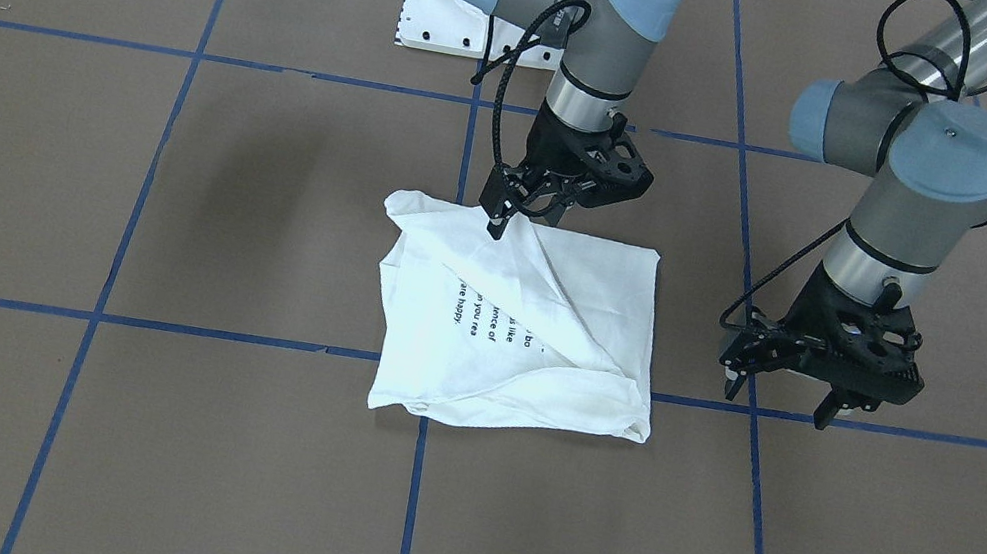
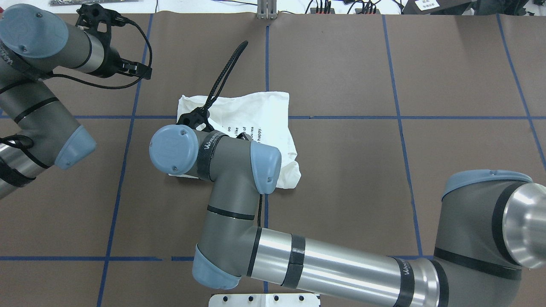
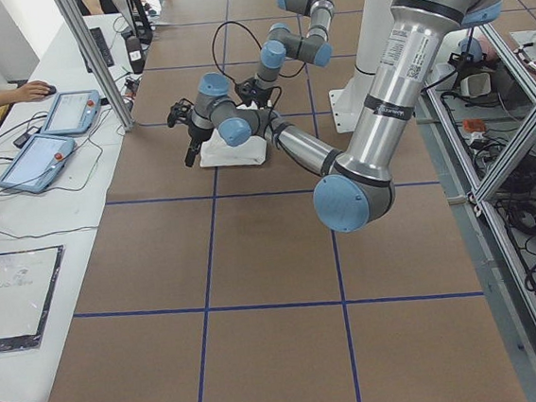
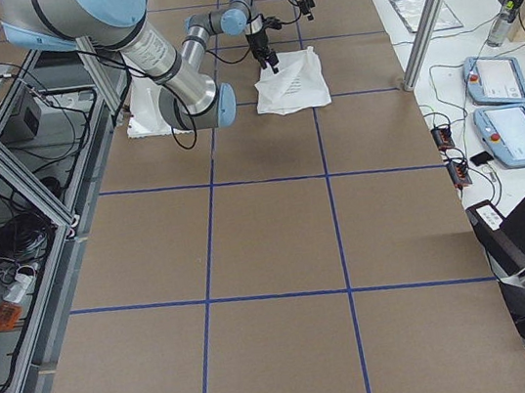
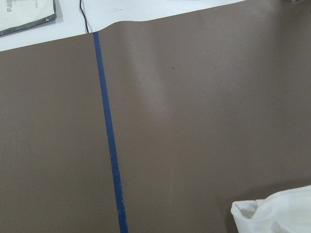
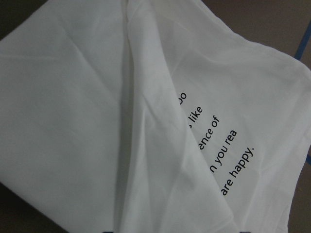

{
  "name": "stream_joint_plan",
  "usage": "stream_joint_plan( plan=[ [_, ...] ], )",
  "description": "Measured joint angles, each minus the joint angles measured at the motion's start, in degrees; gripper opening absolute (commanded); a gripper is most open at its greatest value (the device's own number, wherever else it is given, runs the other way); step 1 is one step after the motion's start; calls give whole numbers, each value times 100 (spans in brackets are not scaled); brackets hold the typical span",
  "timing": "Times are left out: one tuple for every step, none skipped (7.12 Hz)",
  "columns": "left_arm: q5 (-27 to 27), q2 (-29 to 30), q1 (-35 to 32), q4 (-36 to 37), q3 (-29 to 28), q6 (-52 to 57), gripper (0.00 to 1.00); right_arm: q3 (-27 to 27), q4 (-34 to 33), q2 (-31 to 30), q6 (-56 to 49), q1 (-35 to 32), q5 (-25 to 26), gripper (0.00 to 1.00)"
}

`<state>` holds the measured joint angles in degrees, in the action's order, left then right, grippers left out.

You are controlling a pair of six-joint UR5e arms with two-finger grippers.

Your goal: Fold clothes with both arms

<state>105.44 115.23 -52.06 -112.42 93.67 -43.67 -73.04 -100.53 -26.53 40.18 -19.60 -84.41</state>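
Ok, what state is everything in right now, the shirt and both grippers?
Shirt: folded to a rough square on the table, one flap raised in a diagonal ridge, print partly covered.
Right gripper: open, hovering over the raised flap.
Left gripper: open, empty, above bare table beside the shirt.

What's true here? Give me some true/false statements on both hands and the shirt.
1. The right hand hovers over the T-shirt. True.
2. The left hand grips the T-shirt. False: it hangs open over the bare table, apart from the cloth.
3. Black text shows on the T-shirt. True.
4. The T-shirt lies spread flat with its sleeves out. False: it is folded into a rough square.
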Motion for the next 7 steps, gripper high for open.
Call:
stream_joint_plan(
  plan=[
    [2, 0, -18, 1, -3, 1, 100, 160, -13, 61, -116, 74, 51, 81],
    [3, 0, -27, 1, -6, 3, 100, 245, -17, 89, -223, 131, 83, 80],
    [3, 0, -30, 1, -6, 3, 100, 306, -18, 94, -291, 165, 100, 70],
    [3, 0, -34, 1, -7, 5, 100, 367, -19, 91, -341, 178, 106, 43],
    [3, 0, -38, 1, -7, 7, 100, 411, -19, 85, -413, 180, 108, 16],
    [3, 0, -39, 1, -7, 7, 100, 428, -23, 90, -534, 181, 108, 2],
    [3, 0, -41, 1, -7, 6, 100, 428, -30, 102, -690, 174, 109, 0]
  ],
)
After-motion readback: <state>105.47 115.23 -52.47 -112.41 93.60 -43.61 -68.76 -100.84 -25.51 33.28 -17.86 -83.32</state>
